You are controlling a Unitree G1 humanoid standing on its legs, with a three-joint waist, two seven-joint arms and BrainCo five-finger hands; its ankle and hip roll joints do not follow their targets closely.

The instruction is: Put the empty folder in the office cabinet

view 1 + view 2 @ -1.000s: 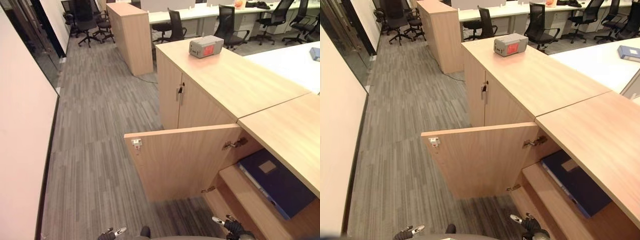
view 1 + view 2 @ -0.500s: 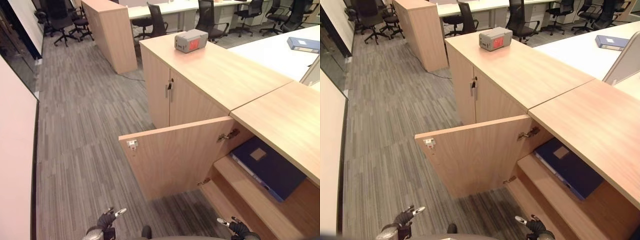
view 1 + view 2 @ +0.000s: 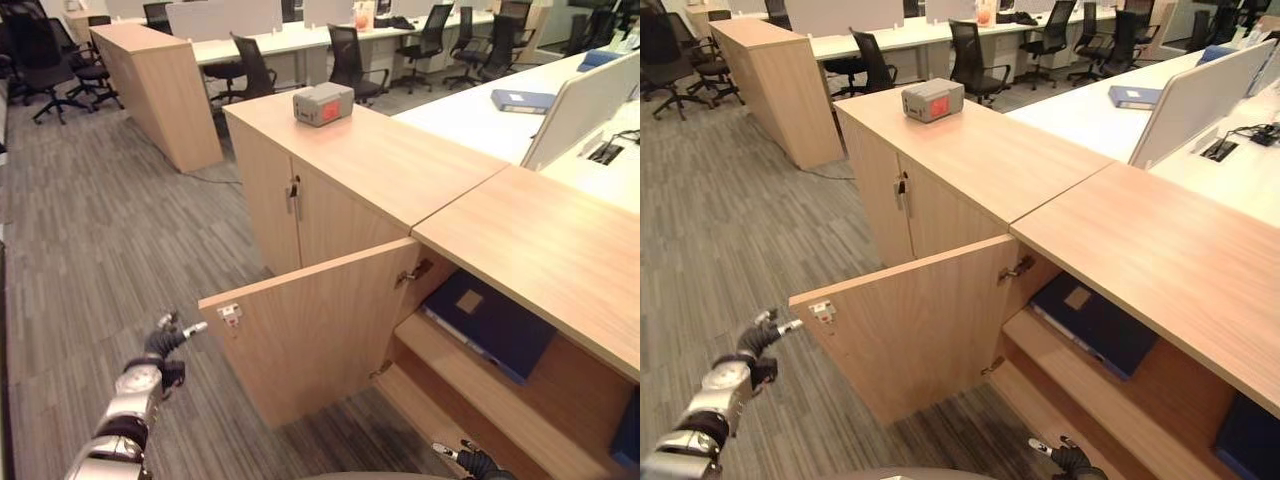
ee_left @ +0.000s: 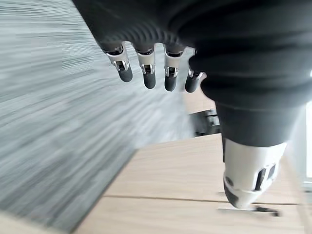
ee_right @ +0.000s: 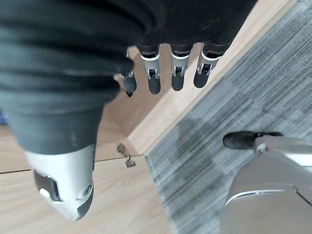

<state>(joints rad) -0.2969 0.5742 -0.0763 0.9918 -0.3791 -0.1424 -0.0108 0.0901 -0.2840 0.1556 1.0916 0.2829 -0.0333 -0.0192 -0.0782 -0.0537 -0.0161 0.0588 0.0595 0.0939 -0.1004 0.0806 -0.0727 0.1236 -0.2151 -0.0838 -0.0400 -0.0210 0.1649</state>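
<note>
The dark blue flat folder [image 3: 487, 322] is lying on the upper shelf inside the light wood office cabinet [image 3: 520, 240], whose door [image 3: 310, 335] hangs wide open over the grey striped carpet floor [image 3: 110, 240]. Left hand [image 3: 168, 335] is raised just beside the door's outer edge, near its latch, fingers [image 4: 146, 73] relaxed and holding nothing. Right hand [image 3: 1068, 458] sits low by the cabinet's bottom, loose and empty too. A small grey box with a red label [image 3: 323, 102] rests on the next cabinet's top.
</note>
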